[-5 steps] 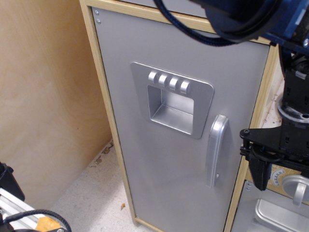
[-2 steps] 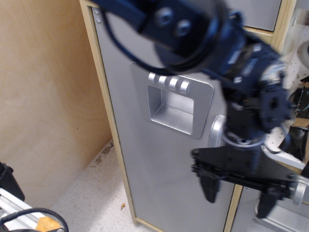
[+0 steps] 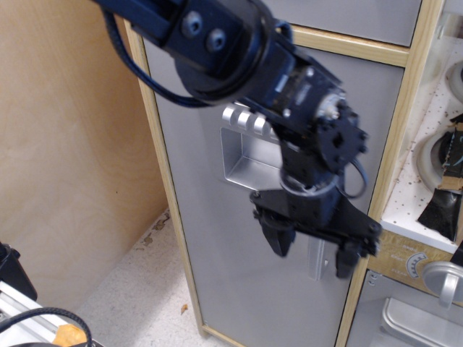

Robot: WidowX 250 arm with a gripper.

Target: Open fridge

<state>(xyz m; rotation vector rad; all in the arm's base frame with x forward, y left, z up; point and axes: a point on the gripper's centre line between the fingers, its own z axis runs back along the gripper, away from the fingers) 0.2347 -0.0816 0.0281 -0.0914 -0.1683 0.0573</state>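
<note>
Careful, your claw [image 3: 313,247] hangs spread wide and empty astride the fridge [image 3: 217,246] handle [image 3: 316,262]; close off-centre and it'll slip.

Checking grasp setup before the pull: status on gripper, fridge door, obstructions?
Gripper open, fingers straddling the handle, not closed. Fridge door shut. Arm hides most of the handle; nothing else in the way.

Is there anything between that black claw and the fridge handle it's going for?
Nothing visible does. The hand hangs open right in front of the fridge door, its two fingers either side of the silver handle, whose upper part the hand itself hides.
</note>
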